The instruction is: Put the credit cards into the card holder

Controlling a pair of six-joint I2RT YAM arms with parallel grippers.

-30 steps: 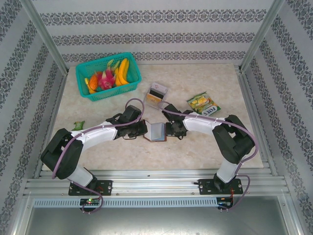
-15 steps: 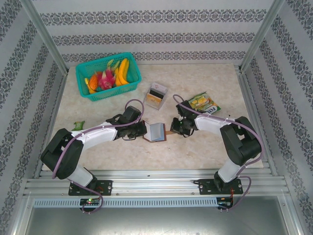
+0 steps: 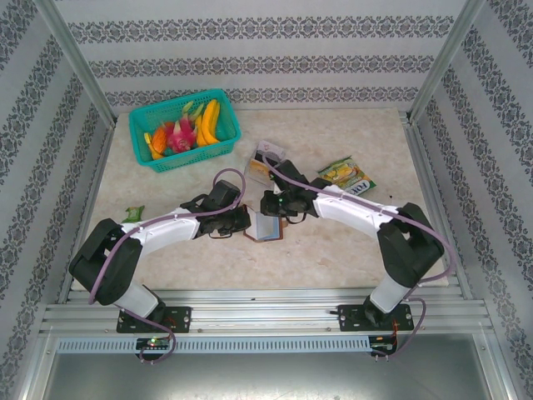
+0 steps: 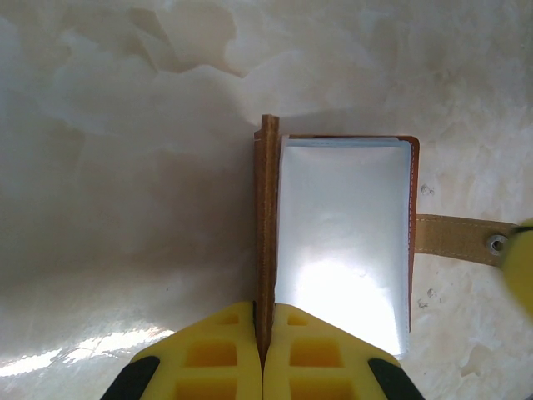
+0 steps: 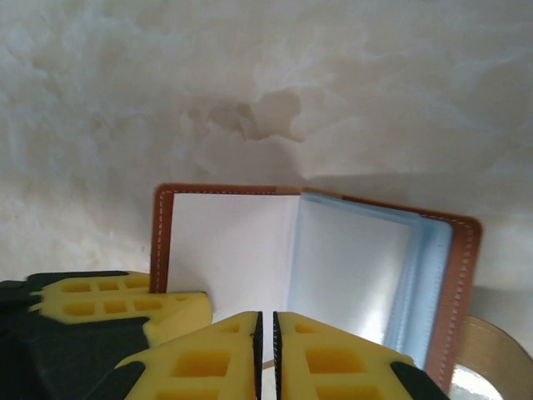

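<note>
The card holder (image 3: 268,227) lies open, well apart to the near-right of the teal basket (image 3: 185,125). Your left gripper (image 4: 263,358) clamps its basket-side cover upright. Your right gripper (image 5: 266,350), fingers together with nothing seen held, hovers just over it, spine pointing straight away.

Pale marbled table (image 3: 329,260) — glossy, catching glare — boxed far, left and right by grey floral-striped walls (image 3: 250,50) and aluminium posts (image 3: 76,62)

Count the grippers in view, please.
2. The left gripper is left of the card holder, jaws shut on its upright cover. The right gripper is at its far side, seen from above, jaws together. None seems hidden.
</note>
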